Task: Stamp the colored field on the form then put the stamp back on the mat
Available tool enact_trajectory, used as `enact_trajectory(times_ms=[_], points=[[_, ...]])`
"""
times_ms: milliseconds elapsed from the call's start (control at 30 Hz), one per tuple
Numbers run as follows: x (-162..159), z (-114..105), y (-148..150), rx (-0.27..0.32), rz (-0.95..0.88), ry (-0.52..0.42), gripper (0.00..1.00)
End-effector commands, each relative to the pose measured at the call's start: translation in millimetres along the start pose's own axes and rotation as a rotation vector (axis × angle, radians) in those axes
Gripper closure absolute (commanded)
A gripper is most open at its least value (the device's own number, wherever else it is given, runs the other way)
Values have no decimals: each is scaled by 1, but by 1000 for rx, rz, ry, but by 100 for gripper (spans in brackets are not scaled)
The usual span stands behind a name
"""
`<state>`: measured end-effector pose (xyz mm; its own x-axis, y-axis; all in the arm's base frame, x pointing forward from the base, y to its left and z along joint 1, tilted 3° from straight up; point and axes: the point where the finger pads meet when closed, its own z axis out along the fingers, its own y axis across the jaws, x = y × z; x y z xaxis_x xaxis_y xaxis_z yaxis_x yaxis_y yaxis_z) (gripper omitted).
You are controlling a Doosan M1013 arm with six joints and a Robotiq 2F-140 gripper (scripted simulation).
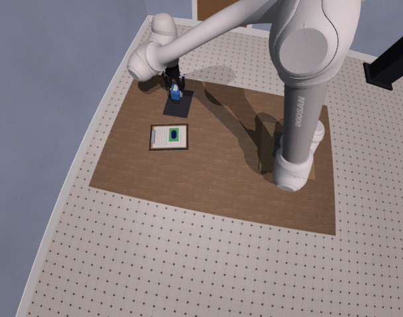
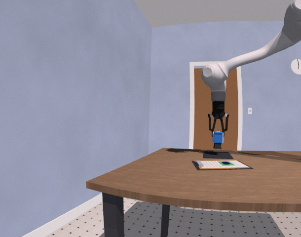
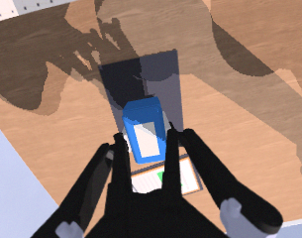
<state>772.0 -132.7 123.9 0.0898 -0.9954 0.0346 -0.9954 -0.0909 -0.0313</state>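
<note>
My gripper (image 2: 217, 133) is shut on the blue stamp (image 2: 217, 138) and holds it upright in the air above the dark mat (image 2: 217, 154). In the top view the stamp (image 1: 175, 92) hangs over the mat's far end (image 1: 178, 104). In the wrist view the stamp (image 3: 146, 130) sits between my fingers with the mat (image 3: 143, 89) below it. The form on its clipboard (image 1: 168, 136) lies nearer on the table, and its green field (image 1: 174, 134) carries a dark blue oval mark. The form also shows in the side view (image 2: 221, 164).
The robot's base (image 1: 295, 164) stands on the right side of the wooden table. The table's curved front edge (image 2: 196, 197) is in the side view. A door (image 2: 214, 107) is in the wall behind.
</note>
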Motion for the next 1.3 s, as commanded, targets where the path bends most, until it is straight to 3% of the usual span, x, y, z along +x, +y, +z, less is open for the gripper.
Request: enact_trajectory(times_ms=[0,1267], points=[[2,0,-1,0,0,0,79],[-1,8,0,0,0,0,79]])
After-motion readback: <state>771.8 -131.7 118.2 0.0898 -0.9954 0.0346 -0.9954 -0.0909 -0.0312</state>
